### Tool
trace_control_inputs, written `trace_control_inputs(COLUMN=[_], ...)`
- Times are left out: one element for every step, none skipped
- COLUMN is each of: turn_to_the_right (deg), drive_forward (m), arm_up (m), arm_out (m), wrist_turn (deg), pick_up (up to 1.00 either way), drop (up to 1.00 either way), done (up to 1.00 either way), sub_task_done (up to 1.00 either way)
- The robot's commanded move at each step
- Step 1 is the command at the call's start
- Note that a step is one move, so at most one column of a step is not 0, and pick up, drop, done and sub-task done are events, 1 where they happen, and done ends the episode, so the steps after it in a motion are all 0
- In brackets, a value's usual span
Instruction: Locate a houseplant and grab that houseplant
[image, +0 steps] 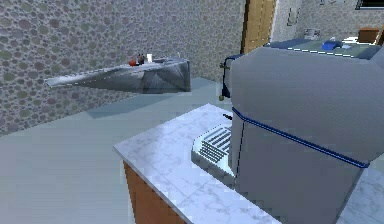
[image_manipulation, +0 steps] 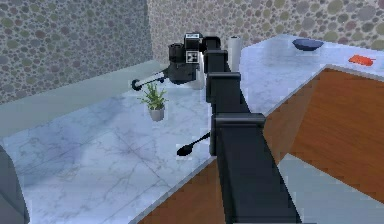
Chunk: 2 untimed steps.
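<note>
- Fingers (image_manipulation: 150, 78): thin and dark, jutting toward the arm side view's left from a dark body at the arm's far end. Cannot tell whether spread or pressed together.
- Cannot tell whether holding anything, with the houseplant (image_manipulation: 154, 99) standing on the marble surface (image_manipulation: 90, 150) right by them. Over, beside or touching: not clear.
- Houseplant: small, with spiky green leaves in a pale pot. Upright, toward the surface's far edge, with grey floor behind.
- Arm (image_manipulation: 235, 130): dark square bar rising from the bottom edge, stretched out across the surface. Two white marked squares (image_manipulation: 203, 42) at its end.
- Just left of the arm, lying flat on the surface: a small dark long-handled utensil (image_manipulation: 193, 148), apart from the houseplant.
- Past the arm's end: a white upright cylinder (image_manipulation: 235, 47). Farther right, a dark bowl (image_manipulation: 307, 44) and a flat red thing (image_manipulation: 362, 62), both well apart from the houseplant.
- In the forward view: a large grey box-shaped appliance (image: 300, 110) on the marble surface, with a ribbed tray (image: 213, 148) at its foot.
- Beyond it: a metal shelf (image: 130, 72) on the pebbled wall, carrying small things, and a wooden door (image: 258, 25) farther right.
</note>
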Motion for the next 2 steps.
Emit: trace_control_inputs(turn_to_the_right=[0.0, 0.0], drive_forward=[0.0, 0.0], arm_up=[-0.16, 0.0], arm_out=[0.0, 0.0], wrist_turn=[0.0, 0.0], pick_up=[0.0, 1.0], drop=[0.0, 0.0], done=[0.0, 0.0], sub_task_done=[0.0, 0.0])
